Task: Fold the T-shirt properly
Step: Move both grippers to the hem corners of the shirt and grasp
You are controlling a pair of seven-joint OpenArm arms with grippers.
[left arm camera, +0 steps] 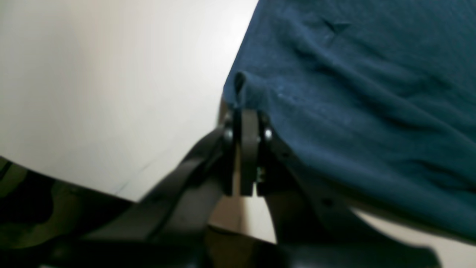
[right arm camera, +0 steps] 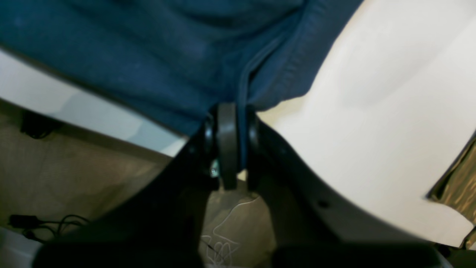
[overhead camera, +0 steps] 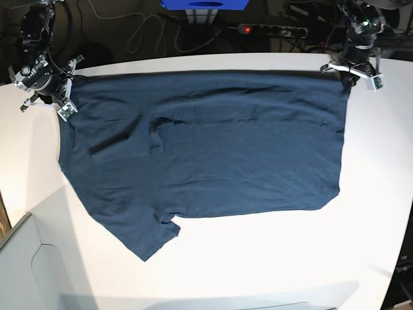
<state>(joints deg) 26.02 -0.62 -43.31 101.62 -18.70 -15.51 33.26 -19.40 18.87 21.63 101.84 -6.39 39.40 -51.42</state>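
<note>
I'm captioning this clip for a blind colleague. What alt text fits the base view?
A dark navy T-shirt lies spread across a white table, one sleeve pointing toward the near edge. The right hand pinches its far corner on the picture's left and the left hand its far corner on the right, both shut on the fabric.

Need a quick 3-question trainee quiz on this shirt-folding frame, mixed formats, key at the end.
1. True or false: both grippers are shut on the T-shirt.
2. Multiple choice: in the base view, the shirt's free sleeve points toward A) the bottom left, B) the top right, C) the centre.
3. Fill in: the left gripper pinches the shirt at its ____, beside bare white table.

Key
1. True: the right gripper also clamps fabric, at a stitched hem.
2. A.
3. Edge.
</note>
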